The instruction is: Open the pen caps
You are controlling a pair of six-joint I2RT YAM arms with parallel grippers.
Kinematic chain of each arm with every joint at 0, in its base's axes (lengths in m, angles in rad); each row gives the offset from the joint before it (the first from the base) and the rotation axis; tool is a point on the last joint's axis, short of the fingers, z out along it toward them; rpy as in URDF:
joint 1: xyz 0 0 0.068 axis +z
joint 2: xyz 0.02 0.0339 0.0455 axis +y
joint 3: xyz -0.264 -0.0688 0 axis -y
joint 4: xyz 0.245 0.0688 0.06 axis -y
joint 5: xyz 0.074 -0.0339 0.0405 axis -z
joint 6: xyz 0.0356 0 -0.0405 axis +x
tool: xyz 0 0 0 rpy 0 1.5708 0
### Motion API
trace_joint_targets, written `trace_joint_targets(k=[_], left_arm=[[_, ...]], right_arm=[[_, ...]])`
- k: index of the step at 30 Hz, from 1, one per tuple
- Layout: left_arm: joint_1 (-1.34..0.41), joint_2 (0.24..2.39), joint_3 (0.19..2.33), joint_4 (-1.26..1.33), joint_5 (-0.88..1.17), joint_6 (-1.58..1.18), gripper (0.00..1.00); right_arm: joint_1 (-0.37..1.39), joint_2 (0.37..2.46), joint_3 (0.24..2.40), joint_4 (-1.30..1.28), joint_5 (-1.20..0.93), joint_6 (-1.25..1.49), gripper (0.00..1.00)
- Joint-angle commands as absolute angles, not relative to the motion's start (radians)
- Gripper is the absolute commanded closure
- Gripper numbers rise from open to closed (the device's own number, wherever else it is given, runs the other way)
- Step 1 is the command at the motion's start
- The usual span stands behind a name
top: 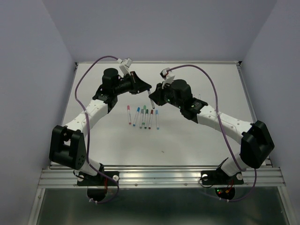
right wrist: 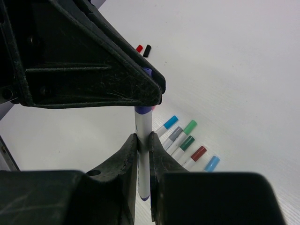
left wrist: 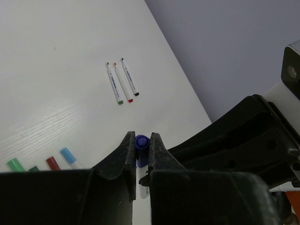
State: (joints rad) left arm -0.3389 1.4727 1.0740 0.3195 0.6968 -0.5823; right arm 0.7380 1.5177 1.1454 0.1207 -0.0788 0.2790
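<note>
Mid-air over the table, I have the left gripper pinched narrow on the purple cap, which sits right between its two fingertips with its round end poking just above them. The right gripper is clamped on the white pen, the barrel running straight up through the gap between its fingers and into the underside of the left gripper directly above. From the right wrist camera only a sliver of the purple cap shows at the edge of the other arm's black finger. The left wrist camera shows the cap end-on but almost nothing of the barrel below it. Beyond the right fingers, on the table to their right, lies a row of capped pens in blue, grey, green, dark green, red and light blue. Farther off, past the left gripper, a red cap and a black cap lie loose side by side. The left wrist view alone shows three pens lying together well ahead of its fingers, with green, red and black ends. The top camera shows both grippers meeting tip to tip above the far end of the row of capped pens.
</note>
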Motion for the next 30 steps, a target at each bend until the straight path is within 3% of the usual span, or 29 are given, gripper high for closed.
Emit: trace_joint_targets(k=[1, 9, 21, 30], left_arm=[[-0.348, 1.468, 1.109, 0.357, 0.690, -0.580, 1.00], [-0.266, 1.497, 1.256, 0.299, 0.594, -0.557, 1.00], [-0.141, 1.611, 1.477, 0.242, 0.543, -0.563, 1.00], [-0.113, 1.556, 1.390, 0.265, 0.594, -0.574, 1.00]], right_arm=[[0.732, 1.516, 1.183, 0.184, -0.135, 0.247, 0.99], [0.732, 1.601, 1.102, 0.092, -0.525, 0.288, 0.99], [0.793, 1.534, 0.951, 0.100, -0.721, 0.308, 0.99], [0.802, 1.457, 0.989, 0.061, -0.427, 0.285, 0.99]])
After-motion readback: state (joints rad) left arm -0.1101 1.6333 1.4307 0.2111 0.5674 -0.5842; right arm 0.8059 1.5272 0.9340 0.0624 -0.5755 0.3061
